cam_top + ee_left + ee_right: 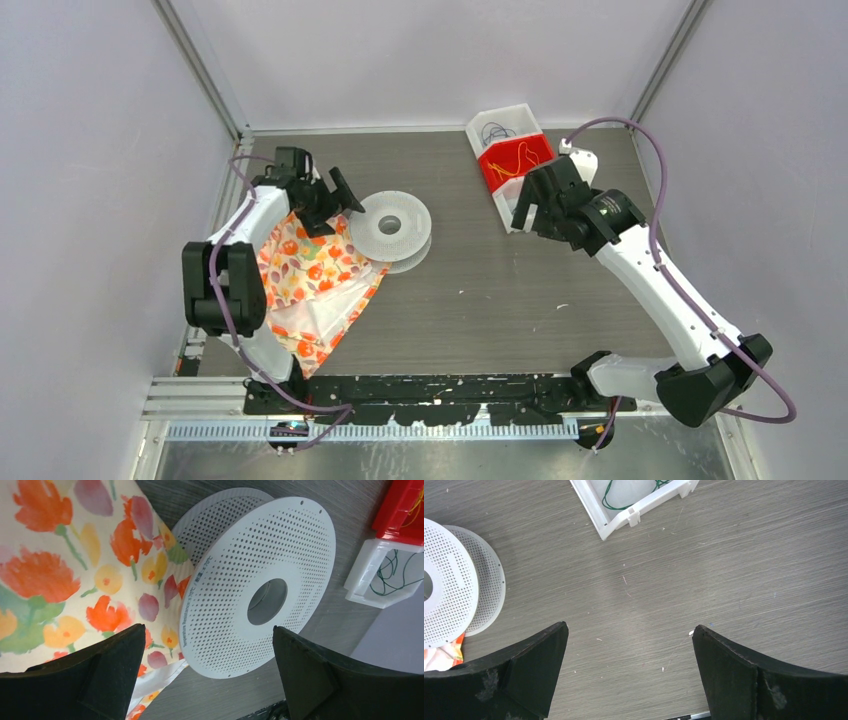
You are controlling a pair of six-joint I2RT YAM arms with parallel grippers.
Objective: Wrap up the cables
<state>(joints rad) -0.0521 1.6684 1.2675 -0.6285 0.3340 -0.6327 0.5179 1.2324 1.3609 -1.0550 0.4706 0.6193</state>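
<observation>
The white perforated spool (392, 228) lies flat on the table, partly over a floral cloth (315, 280). The cables lie in three bins at the back: a yellow-orange one (515, 160) in the red bin, dark ones (497, 130) in the white bins. My left gripper (338, 207) is open and empty just left of the spool. In the left wrist view the spool (257, 587) fills the space ahead of the left gripper (207, 630). My right gripper (522, 210) is open and empty above bare table next to the bins. The right wrist view shows a green cable (605, 499).
The white bins (594, 515) and red bin (402, 510) stand side by side at the back right. The cloth (75, 565) covers the table's left part under my left arm. Grey walls close three sides.
</observation>
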